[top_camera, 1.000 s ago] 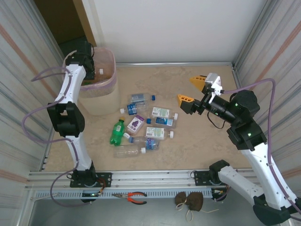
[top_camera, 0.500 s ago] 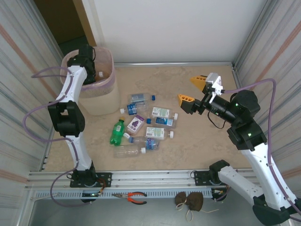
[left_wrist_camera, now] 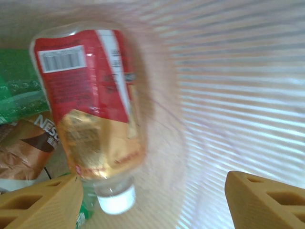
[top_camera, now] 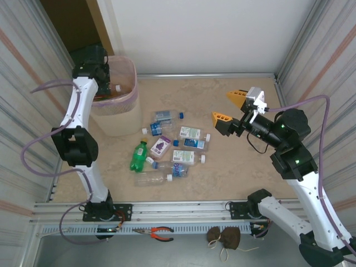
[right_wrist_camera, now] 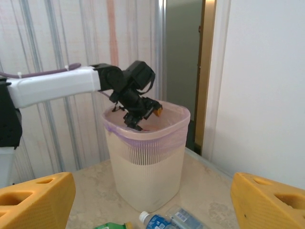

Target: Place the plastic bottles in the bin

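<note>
left wrist view looks down into the tall beige wastebasket bin with a pink bag liner [left_wrist_camera: 228,95]: the left gripper [left_wrist_camera: 153,180] is spread wide and grasps nothing, and a clear plastic bottle with a red label and orange-brown drink [left_wrist_camera: 90,105] lies loose below it among other wrappers, white cap towards the fingers. that bottle is inside the bin, which stands at the far left corner of the table [top_camera: 233,167]. a cluster of small plastic bottles [top_camera: 172,158] lies on its side in the middle of the table, just right of and nearer than the bin. most have their long axes running left to right; a green plastic bottle [top_camera: 139,156] lies near to far. the right gripper [top_camera: 225,105] is also spread and empty, hovering just right of the cluster. it looks the nearer arm for the next pick, since the left one must first lift clear of the bin rim.
</note>
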Tool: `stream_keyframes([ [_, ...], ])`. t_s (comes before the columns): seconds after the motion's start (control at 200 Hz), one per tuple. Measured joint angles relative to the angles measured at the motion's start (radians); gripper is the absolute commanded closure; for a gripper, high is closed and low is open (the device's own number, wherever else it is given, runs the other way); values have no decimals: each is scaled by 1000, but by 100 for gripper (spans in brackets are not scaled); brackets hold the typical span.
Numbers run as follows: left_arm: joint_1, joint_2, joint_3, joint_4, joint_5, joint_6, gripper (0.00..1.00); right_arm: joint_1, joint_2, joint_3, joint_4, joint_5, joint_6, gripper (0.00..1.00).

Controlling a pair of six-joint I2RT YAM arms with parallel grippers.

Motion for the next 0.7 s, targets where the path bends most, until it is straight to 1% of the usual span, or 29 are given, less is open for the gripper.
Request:
stream_keyframes([
  [0.13, -14, -63, 2, 10, 2, 71, 25, 0, 0, 0, 0, 0, 0, 16],
  [0.225, -30, -122, -10, 64, 6, 163, 25, 0, 0, 0, 0, 0, 0, 16],
  [0.326, -43, -193, -51, 137, 37, 282, 27, 0, 3, 0, -1, 0, 0, 17],
  [0.431, -55, -255, -77, 188, 87, 437, 31, 0, 8, 0, -4, 1, 4, 17],
  [0.556, -72, -315, -98, 241, 162, 658, 35, 0, 13, 0, -17, 4, 7, 17],
  [0.701, -146, -391, -142, 234, 210, 909, 36, 0, 13, 0, -28, 8, 7, 17],
])
